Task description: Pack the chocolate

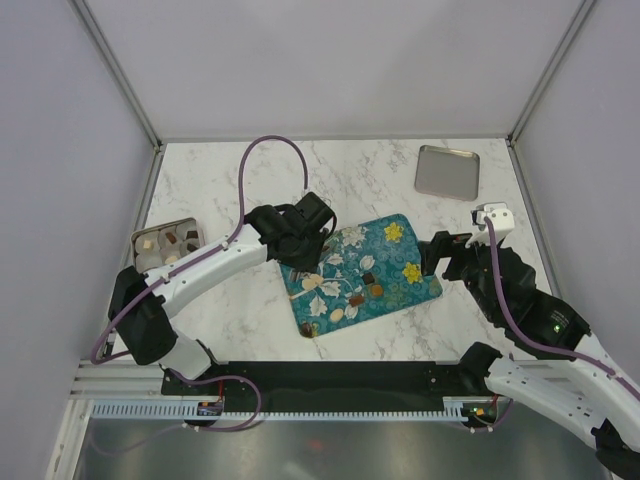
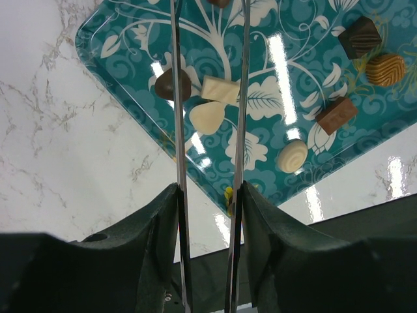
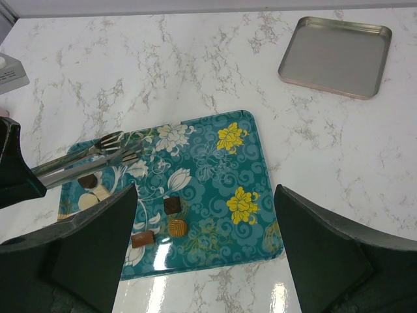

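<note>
From above, a white marble-patterned table (image 1: 230, 180) carries a rectangular teal tray with white leaf and yellow flower prints (image 1: 400, 262), and most of the small dark, caramel and cream-white chocolate (image 1: 376, 290) lies loose on the tray's nearer half. The left end effector (image 1: 303, 252) hangs over the tray's left edge, while the right end effector (image 1: 447, 258) sits just off its right edge with its fingers spread and nothing between them. A shallow silver metal tray (image 1: 447, 171) lies apart at the far right, and a small metal tin lined with white paper cups (image 1: 150, 240) stands at the left edge with a few dark pieces inside. In the left wrist view, the left end effector (image 2: 208, 208) is pressed onto a pair of slim steel tongs (image 2: 177, 130), one finger against the outside of each blade. The blades run out over the teal tray (image 2: 117, 32). A white rectangular piece and a white heart-shaped piece of the chocolate (image 2: 220, 89) lie between them, and a dark oval sits under the left blade; whether the metal touches any of them I cannot tell. In the right wrist view, the right end effector (image 3: 205, 189) stands wide apart and empty above the teal tray (image 3: 260, 163). The tongs (image 3: 85, 162) reach in from the left, and the chocolate (image 3: 172, 205) is scattered along the near side.
</note>
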Available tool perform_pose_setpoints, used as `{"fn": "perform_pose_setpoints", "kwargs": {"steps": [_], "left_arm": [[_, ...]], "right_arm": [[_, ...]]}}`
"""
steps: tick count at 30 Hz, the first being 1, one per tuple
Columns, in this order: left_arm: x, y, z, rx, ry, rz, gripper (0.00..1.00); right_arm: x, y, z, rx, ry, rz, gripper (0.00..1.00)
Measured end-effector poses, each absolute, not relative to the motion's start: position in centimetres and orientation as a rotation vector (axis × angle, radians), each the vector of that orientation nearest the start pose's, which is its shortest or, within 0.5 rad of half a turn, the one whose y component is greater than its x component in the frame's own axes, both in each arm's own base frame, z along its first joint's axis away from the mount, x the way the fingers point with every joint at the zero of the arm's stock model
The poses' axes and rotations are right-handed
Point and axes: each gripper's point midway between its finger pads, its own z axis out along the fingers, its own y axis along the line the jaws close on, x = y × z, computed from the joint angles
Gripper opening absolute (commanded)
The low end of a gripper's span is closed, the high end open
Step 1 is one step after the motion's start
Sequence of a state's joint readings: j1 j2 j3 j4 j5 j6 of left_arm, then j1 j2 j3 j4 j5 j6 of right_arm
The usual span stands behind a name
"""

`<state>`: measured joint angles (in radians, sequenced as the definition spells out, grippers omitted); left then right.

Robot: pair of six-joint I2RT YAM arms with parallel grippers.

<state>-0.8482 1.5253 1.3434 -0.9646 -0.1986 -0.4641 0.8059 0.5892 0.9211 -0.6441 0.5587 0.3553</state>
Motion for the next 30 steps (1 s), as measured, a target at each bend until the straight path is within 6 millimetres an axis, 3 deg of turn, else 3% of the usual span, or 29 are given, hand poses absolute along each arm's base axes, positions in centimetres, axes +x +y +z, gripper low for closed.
{"fn": "perform_pose_setpoints", "kwargs": {"steps": [8,9,19,30], "left_arm": [[22.8,-23.7,14.8,0.463,2.644,-0.142,0.49],[22.8,-23.7,14.8,0.463,2.645,-0.141,0.41],[22.3,-24.0,14.6,0.428,2.672,-0.177,0.41],[21.3,-23.0,14.9,0.406,2.697,-0.162,0.45]], "right_arm": [[21.0,10.2,29.0,-0.033,1.837,0.293,0.94],[21.0,10.2,29.1,-0.033,1.837,0.294,0.94],[20.8,10.0,29.3,-0.027,1.826,0.302,0.94],[20.7,10.1,29.3,-0.029,1.826,0.306,0.94]]}}
